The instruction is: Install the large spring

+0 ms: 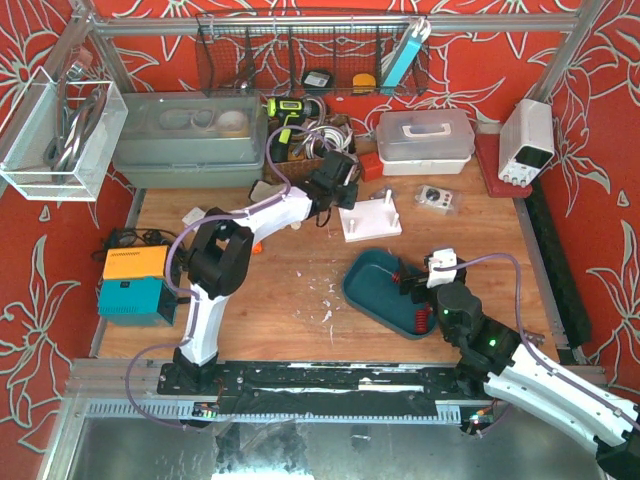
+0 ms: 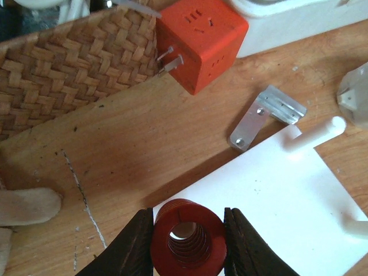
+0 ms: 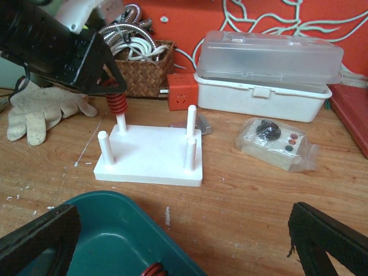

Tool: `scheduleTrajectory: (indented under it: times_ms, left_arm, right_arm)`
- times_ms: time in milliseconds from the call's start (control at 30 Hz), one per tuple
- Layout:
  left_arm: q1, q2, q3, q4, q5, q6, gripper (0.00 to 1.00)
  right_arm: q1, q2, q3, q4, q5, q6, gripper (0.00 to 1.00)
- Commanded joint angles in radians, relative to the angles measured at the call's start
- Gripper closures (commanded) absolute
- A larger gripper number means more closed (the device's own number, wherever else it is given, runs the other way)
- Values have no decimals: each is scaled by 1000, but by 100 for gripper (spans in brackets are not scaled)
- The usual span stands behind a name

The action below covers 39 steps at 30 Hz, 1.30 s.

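Capping a white peg (image 3: 122, 124), the red coiled spring (image 3: 115, 106) stands upright.

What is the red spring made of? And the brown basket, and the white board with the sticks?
The red spring is probably metal wire with a smooth red coating; its coils catch light. The basket is woven tan straw or rattan strips, showing a crisscross weave. The white board and pegs look like matte plastic, maybe painted wood.

Left arm (image 1: 208, 318): white links, black joints, lilac cable (image 1: 176, 250) alongside. Right arm (image 1: 560, 385): same colours, green light (image 1: 491, 343) glowing. Fingers (image 2: 133, 247) black, tapered.
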Motion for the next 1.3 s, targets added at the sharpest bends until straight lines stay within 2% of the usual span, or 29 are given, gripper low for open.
scheduleTrajectory:
  times_ms: [0, 133, 267, 333, 500, 700, 800, 867, 1100, 1267]
  left_arm:
    - [-1, 54, 38, 2, -14, 5, 94]
    - [-1, 79, 61, -12, -23, 2, 84]
    - [-2, 77, 71, -29, -31, 0, 58]
    - [-2, 63, 73, -40, -32, -4, 49]
    - [-2, -25, 21, -34, -5, -32, 38]
    - [-3, -262, -206, 49, 47, -95, 28]
    - [-7, -407, -381, 153, 90, -136, 13]
    - [-14, -505, -508, 239, 135, -156, 1]
    - [-46, -785, -880, 406, 146, -217, 0]
    - [-70, -927, -1102, 534, 129, -215, 0]
  right_arm:
    - [-4, 3, 14, 24, 13, 7, 1]
    - [-5, 13, 15, 26, 14, 7, 1]
    - [-6, 36, 16, 35, 11, 7, 1]
    - [-8, 56, 18, 39, 9, 15, 1]
    - [-17, 125, 54, 7, 0, 56, 1]
    - [-59, 238, 170, -150, -42, 165, 1]
    - [-82, 316, 219, -213, -87, 185, 2]
    - [-101, 361, 258, -261, -124, 183, 6]
    - [-159, 494, 399, -464, -243, 143, 27]
    - [-187, 579, 465, -553, -297, 103, 43]
